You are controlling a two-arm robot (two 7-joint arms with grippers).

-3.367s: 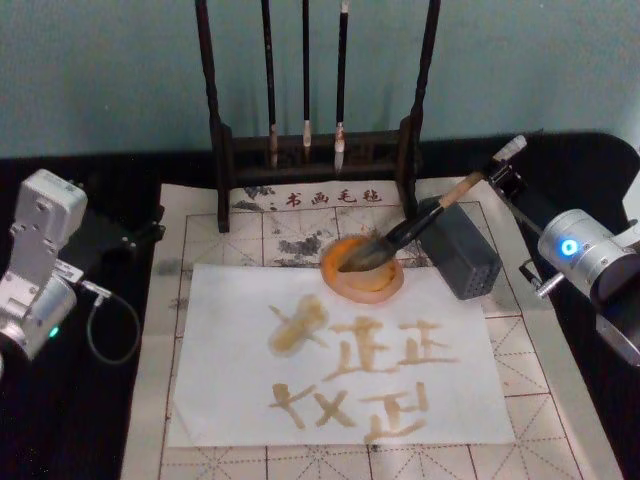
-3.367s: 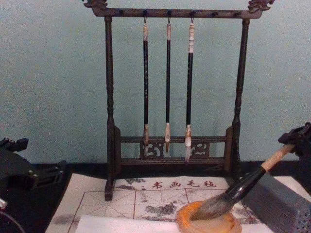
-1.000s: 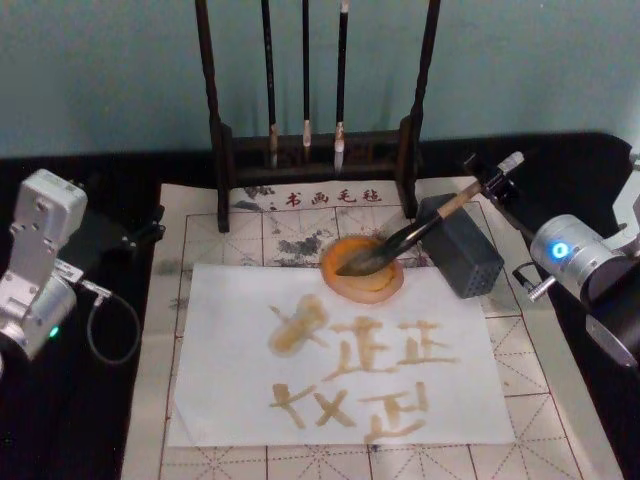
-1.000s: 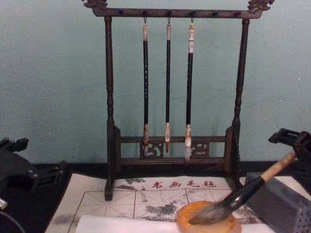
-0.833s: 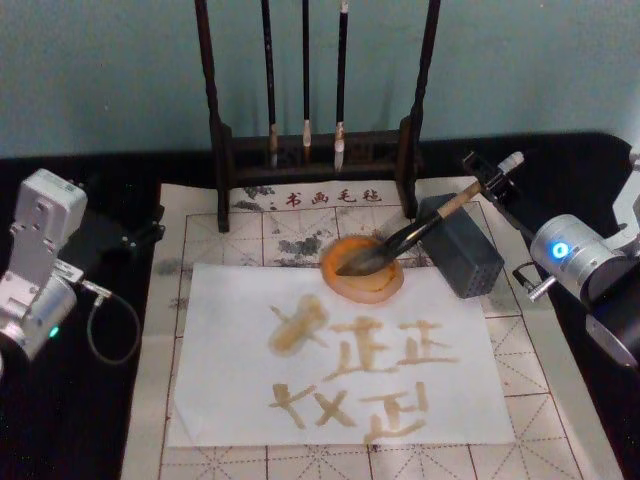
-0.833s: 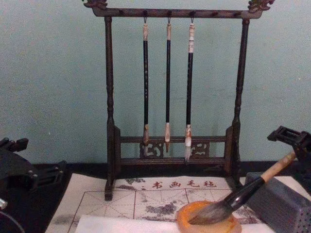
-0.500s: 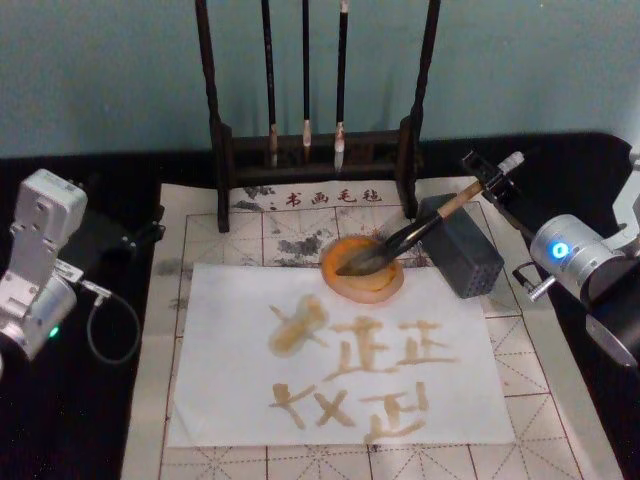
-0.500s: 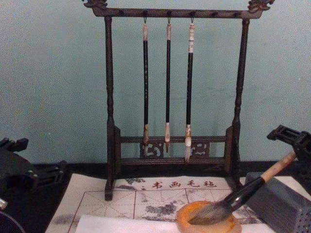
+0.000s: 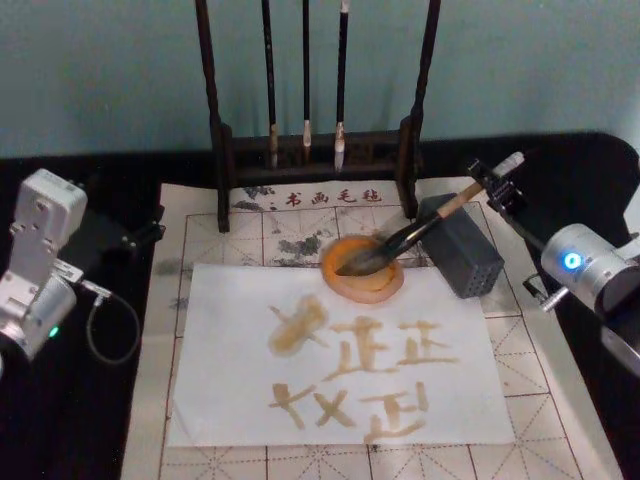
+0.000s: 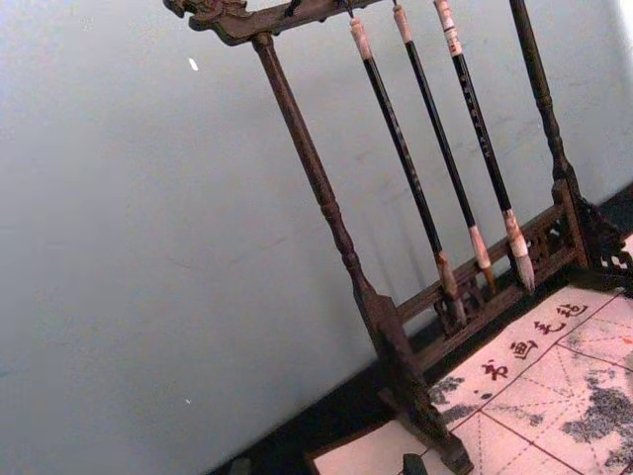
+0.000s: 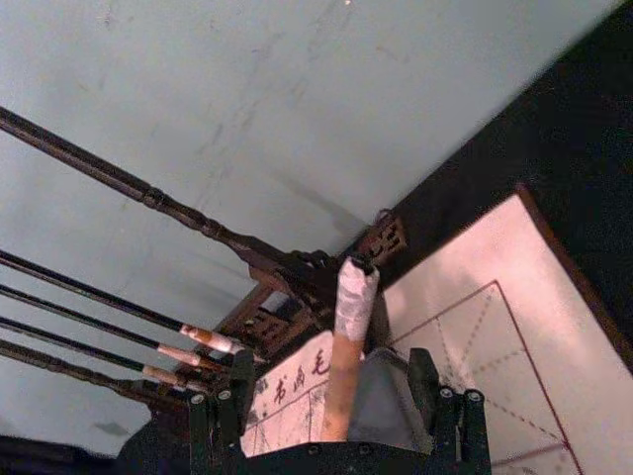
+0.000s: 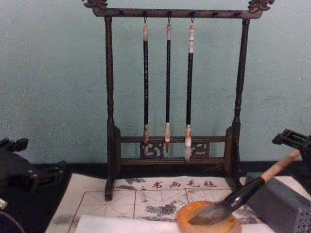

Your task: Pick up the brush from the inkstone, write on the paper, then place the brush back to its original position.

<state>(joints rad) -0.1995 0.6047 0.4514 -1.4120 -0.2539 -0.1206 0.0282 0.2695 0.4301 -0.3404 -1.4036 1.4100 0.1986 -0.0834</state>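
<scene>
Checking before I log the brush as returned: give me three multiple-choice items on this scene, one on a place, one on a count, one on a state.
1. Where do the bristles of the brush lie? A held in the air; B in the inkstone; C hidden from view.
2. How many thin brushes hang on the rack? A two; B three; C five.
3. How do the fingers of the right gripper stand? A shut on the handle; B open, apart from the handle; C shut on nothing.

Answers: 1 B, the dark tip rests inside the orange rim. 2 B, three hang side by side. 3 B, the right wrist view shows gaps on both sides of the handle.
</scene>
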